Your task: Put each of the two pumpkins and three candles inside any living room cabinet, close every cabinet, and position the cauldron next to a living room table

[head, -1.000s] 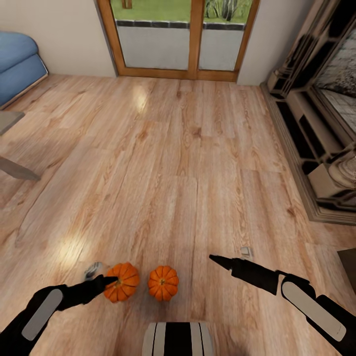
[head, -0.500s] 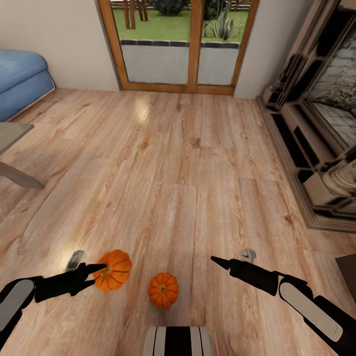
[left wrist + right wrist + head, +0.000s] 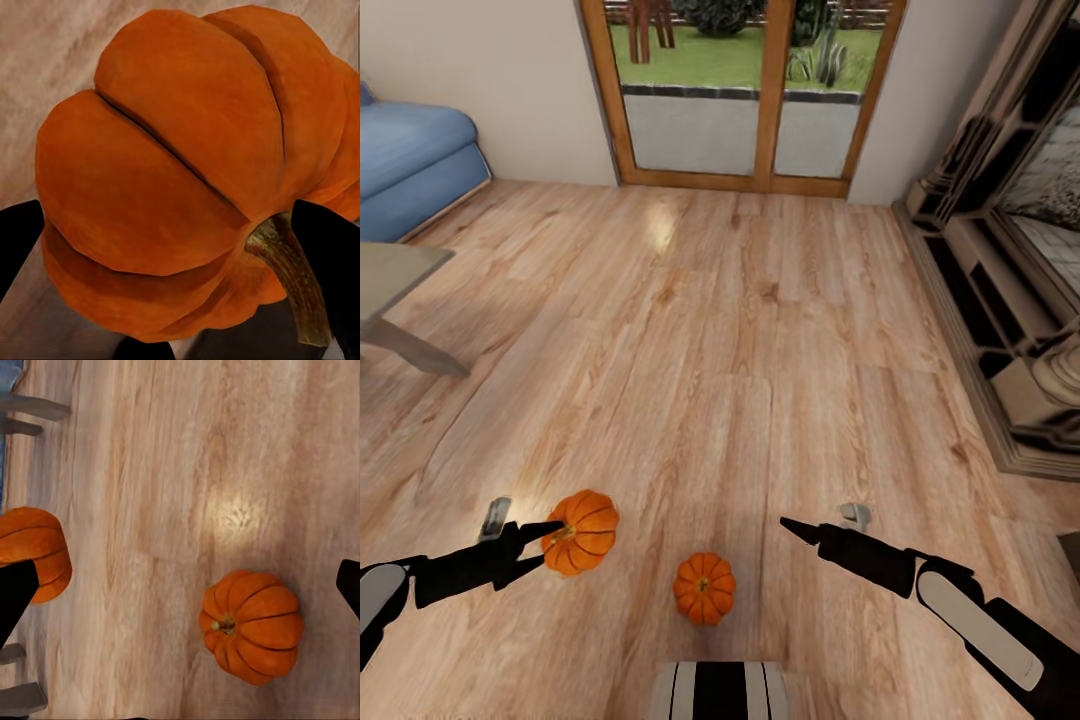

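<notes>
Floor (image 3: pixel 740 330) is light wood planks with strong grain and a soft sheen – a couple of glare spots on it. Both pumpkins (image 3: pixel 582 531) (image 3: pixel 705 587) look matt, smooth-ribbed skin, with a rough fibrous stem (image 3: pixel 289 274). Grippers (image 3: pixel 550 528) (image 3: pixel 792 524) are plain matt black. Sofa (image 3: pixel 410 165) reads as blue cloth; door frame (image 3: pixel 765 95) is varnished wood.

I see one ribbed orange pumpkin (image 3: pixel 180 172) close up between my left gripper's (image 3: pixel 176 240) black fingertips (image 3: pixel 330 255), brownish stem (image 3: pixel 289 274) beside one fingertip, wood floor (image 3: pixel 37 67) behind.
</notes>
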